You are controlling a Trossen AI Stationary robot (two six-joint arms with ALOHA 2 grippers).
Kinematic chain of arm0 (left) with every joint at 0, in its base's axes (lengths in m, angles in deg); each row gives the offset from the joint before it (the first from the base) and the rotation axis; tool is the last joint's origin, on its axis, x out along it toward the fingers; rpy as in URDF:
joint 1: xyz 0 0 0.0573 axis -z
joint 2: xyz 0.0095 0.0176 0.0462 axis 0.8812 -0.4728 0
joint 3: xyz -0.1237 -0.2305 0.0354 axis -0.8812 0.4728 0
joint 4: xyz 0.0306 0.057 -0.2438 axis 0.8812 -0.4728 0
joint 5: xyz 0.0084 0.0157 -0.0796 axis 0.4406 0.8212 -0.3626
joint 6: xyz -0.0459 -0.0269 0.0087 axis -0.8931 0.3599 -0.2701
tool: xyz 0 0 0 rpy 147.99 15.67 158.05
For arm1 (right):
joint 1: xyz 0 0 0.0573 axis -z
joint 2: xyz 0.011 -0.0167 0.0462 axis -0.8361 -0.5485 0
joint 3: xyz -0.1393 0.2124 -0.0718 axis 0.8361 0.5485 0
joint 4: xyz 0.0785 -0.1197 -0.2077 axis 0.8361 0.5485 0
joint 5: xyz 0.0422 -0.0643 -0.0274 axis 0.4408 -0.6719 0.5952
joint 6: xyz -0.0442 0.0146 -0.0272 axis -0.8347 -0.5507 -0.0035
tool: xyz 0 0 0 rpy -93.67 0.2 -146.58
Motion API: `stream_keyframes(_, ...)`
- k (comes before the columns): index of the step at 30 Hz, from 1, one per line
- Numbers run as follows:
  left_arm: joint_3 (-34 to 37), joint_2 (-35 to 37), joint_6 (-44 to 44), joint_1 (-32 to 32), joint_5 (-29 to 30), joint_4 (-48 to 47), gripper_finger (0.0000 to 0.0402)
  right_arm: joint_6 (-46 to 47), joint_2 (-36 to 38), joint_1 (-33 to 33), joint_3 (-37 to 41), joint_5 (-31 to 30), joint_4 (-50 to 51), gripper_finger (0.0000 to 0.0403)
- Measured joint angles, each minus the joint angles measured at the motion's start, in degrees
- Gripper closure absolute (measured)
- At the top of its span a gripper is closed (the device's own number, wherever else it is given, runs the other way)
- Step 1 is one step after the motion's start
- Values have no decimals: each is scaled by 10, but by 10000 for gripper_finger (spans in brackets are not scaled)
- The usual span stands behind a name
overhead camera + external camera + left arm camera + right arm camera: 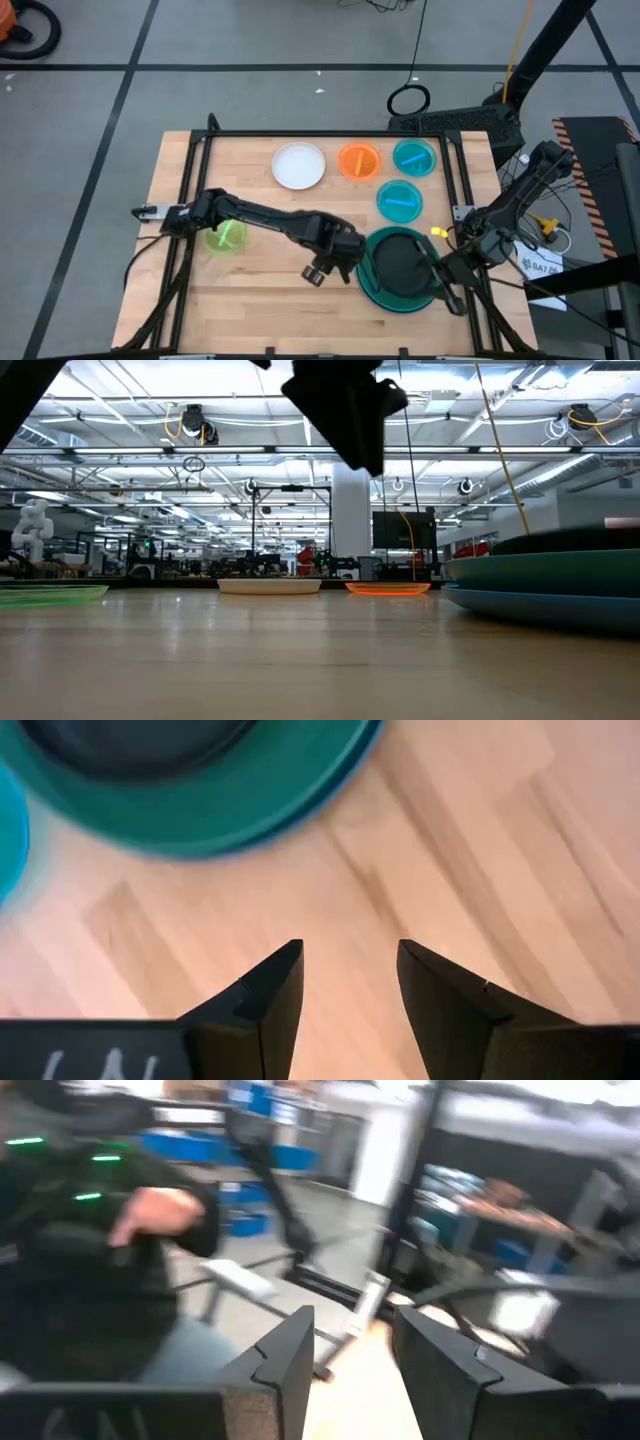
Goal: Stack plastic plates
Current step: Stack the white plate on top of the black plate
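High view: wooden table (260, 275) with a dark frame. Round plastic plates sit along the far edge: a white plate (299, 165), an orange plate (359, 161) and a translucent cyan plate (414, 158), with a second translucent cyan plate (399, 200) just nearer. A lime green plate (226, 236) lies partly under the left arm. At the near right is a stack: a black plate (400, 262) on a large teal plate (392, 293); any layer underneath can't be made out from above. The left gripper (318, 270) is over bare wood just beside the stack's left rim. The right gripper (449, 293) is at the stack's right edge; its fingers are too small to read here.

Low view: the stack is cut off at the right. The teal rim sits on a large blue plate (540, 607), with a dark edge on top. The white, orange and green plates are thin slivers on the table line. A dark shape hangs from the top, the left gripper.

Left wrist view: two dark wedge fingers are spread apart, nothing between them, smooth wood grain below. Teal rim with black plate inside is cut off and blurred.

Right wrist view: fingers are apart and empty. It is heavily blurred, showing the room and a person (90, 1260) in dark clothing with one hand raised.
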Motion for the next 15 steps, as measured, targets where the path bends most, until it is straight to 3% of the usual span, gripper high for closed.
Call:
stream_keyframes(9, 0, 45, -11, -46, -1, -92, 232, 163, -10, 1, 0, -235, 72, 271)
stream_keyframes(15, 25, 104, -12, -87, -16, -124, 232, 226, -10, 5, 0, -279, 114, 271)
